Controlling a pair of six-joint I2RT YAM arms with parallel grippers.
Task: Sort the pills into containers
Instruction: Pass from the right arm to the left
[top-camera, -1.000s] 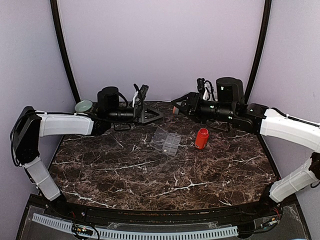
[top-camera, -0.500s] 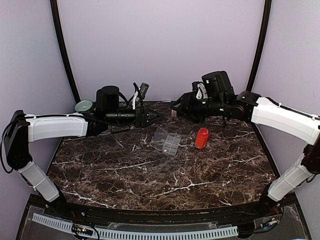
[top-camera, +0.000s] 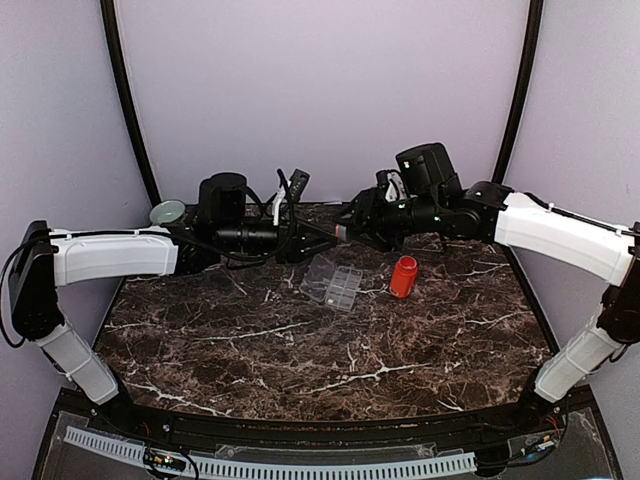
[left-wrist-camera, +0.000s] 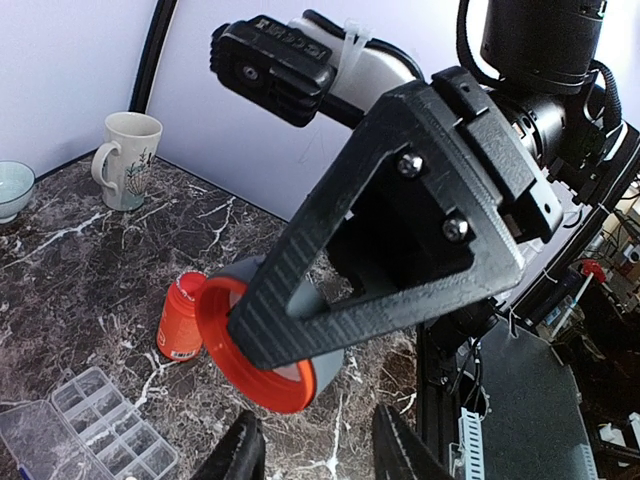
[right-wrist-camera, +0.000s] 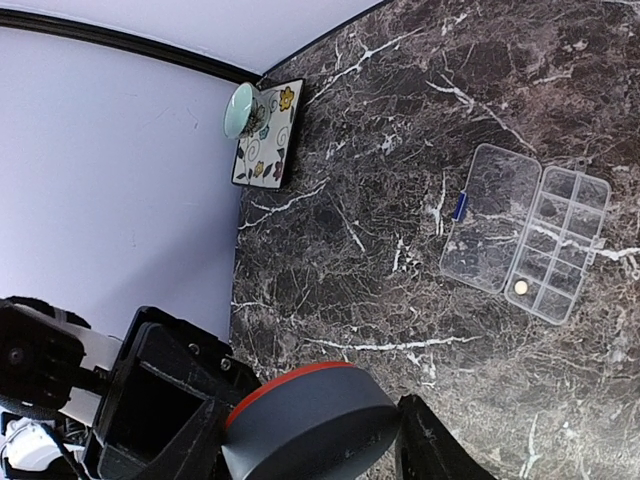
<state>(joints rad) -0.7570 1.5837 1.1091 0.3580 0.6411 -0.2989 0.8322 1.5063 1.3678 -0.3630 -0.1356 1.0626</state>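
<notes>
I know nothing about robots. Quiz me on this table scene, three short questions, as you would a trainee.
1. True or false: the hinged lid of the flat clear-plastic organiser box is shut.
2. What do the right arm's fingers hold? A) a grey round cap with an orange rim B) a white mug C) a pale bowl
3. Fill in: seen from above, the orange cylindrical bottle stands on the box's ___ side.
Key: 1 false, it lies open; 2 A; 3 right.
</notes>
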